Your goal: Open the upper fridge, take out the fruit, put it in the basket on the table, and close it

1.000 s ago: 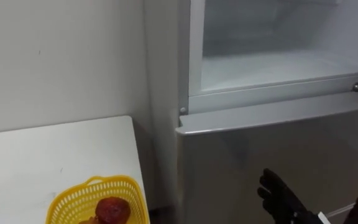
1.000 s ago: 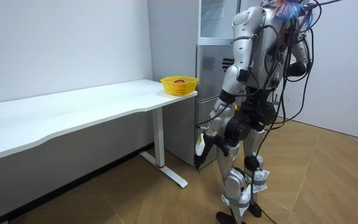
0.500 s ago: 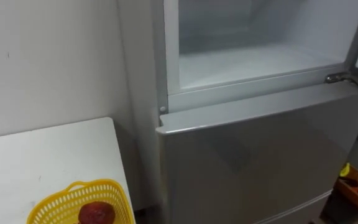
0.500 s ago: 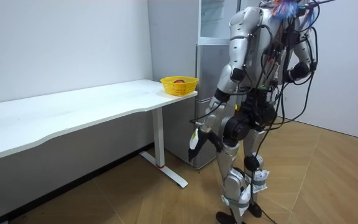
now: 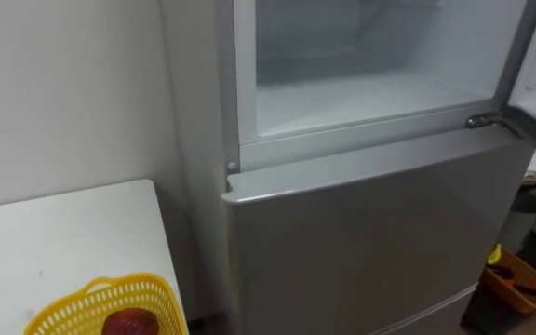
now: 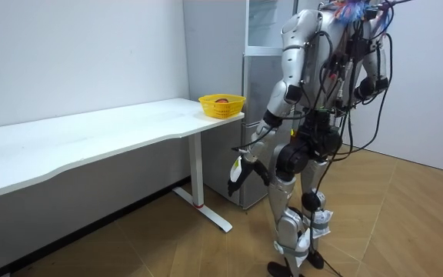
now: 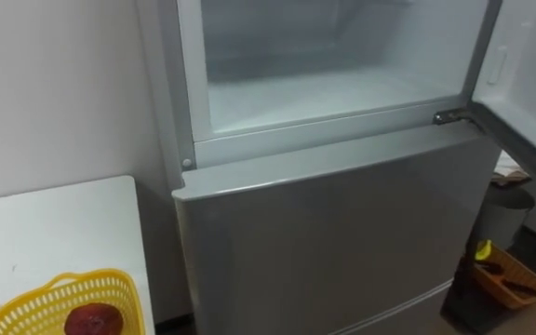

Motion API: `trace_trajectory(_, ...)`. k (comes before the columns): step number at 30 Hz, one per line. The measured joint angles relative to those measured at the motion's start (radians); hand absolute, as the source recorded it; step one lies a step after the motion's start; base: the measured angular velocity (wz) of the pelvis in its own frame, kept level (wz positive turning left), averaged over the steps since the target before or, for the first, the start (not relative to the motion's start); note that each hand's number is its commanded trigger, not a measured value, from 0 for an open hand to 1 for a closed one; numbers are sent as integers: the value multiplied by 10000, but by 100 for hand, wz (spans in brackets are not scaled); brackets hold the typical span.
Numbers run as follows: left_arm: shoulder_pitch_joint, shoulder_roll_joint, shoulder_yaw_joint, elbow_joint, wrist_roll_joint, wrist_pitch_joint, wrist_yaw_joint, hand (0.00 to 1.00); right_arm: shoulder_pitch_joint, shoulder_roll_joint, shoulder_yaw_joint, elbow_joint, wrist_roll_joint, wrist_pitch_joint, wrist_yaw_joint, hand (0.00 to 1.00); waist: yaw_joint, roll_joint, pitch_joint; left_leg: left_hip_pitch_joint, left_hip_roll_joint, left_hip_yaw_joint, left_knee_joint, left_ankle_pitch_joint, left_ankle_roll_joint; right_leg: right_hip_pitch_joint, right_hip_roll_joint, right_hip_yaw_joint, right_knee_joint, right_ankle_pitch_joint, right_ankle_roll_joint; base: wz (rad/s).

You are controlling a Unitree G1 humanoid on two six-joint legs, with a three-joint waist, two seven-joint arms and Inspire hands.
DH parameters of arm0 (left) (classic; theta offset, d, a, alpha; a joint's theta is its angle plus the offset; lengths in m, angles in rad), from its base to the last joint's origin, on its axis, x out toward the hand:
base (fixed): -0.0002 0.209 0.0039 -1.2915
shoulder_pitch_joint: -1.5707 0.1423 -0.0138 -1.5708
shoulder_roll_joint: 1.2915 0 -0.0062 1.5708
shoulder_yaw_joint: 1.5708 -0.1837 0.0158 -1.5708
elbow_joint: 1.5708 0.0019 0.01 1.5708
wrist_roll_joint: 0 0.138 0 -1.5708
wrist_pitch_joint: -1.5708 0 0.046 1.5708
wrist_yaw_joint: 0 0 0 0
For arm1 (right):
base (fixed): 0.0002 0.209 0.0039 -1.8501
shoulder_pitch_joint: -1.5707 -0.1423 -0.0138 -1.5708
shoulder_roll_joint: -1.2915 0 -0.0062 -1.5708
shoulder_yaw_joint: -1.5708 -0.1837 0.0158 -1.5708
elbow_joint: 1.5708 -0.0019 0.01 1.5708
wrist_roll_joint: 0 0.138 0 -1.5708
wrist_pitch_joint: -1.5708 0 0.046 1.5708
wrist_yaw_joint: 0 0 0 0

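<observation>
I stand facing the grey fridge [image 6: 256, 92]. Its upper door [image 7: 529, 74] is swung open to my right. The upper compartment [image 5: 370, 93] shows a bare white floor and walls with nothing on them. The lower door [image 5: 361, 242] is closed. A yellow basket [image 5: 100, 302] holding a red fruit [image 5: 124, 326] sits on the white table [image 5: 54, 233] to my left. In the room view my left hand [image 6: 241, 165] hangs low by my thigh, clear of the fridge front.
The table's corner ends close to the fridge's left side. On the floor to the right of the fridge lie an orange crate [image 5: 519, 279] and a grey bin [image 7: 505, 209]. Open wooden floor [image 6: 406, 223] stretches behind me.
The eye view has swung to the right, so the fridge now sits further left. A dark hand at the lower right one second ago has left the view. My right arm swung back from the fridge.
</observation>
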Motion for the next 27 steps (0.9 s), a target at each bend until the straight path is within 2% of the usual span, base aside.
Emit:
trace_trajectory(3,8,-73,529,-87,8,17,-1,0,-395,-71,-749,-59,320,-238,-676,0,-53,-76,-10,-16,-6,11,-8,2,-1,-31,-3,1,-8,-11,0,0)
trace_trajectory(8,-80,-72,759,-110,-54,-3,5,0,-867,-124,-1262,-68,491,-499,-1376,0,-91,-221,-5,6,-16,37,-29,2,-1,-43,3,33,4,-18,4,0)
trace_trajectory(10,-120,-107,972,-61,-21,-32,4,0,-1036,-123,-1472,-77,494,-508,-1575,0,-115,-270,-14,-6,-28,2,-88,3,1,-47,3,2,6,-21,8,0)
trace_trajectory(13,-103,-172,1459,40,-15,-61,-5,0,-1515,-194,-2294,-228,501,-583,-1861,0,-132,-302,-20,-10,-44,8,-109,6,5,-140,3,-3,20,-25,16,0)
trace_trajectory(15,-47,-182,1807,40,-15,-39,-6,0,-1763,-455,-2664,-251,518,-604,-1897,0,-153,-395,-30,-15,-40,5,-110,7,2,-139,9,11,16,-25,16,0)
trace_trajectory(18,12,-197,1980,24,17,33,-5,0,-2069,-560,-3058,-262,604,-650,-1899,0,-154,-492,-70,-54,-31,16,-93,10,-3,-133,19,58,24,-21,10,0)
trace_trajectory(21,41,-205,2003,11,125,96,-2,0,-2175,-563,-3154,-352,610,-650,-1925,0,-140,-576,-79,-73,-25,19,-97,11,-4,-167,49,86,37,-20,8,0)
trace_trajectory(27,129,-222,2018,19,117,115,-7,0,-2577,-820,-3157,-718,535,-649,-1638,0,-384,-519,-75,-78,-5,5,-131,9,-3,-119,104,86,33,8,-2,0)
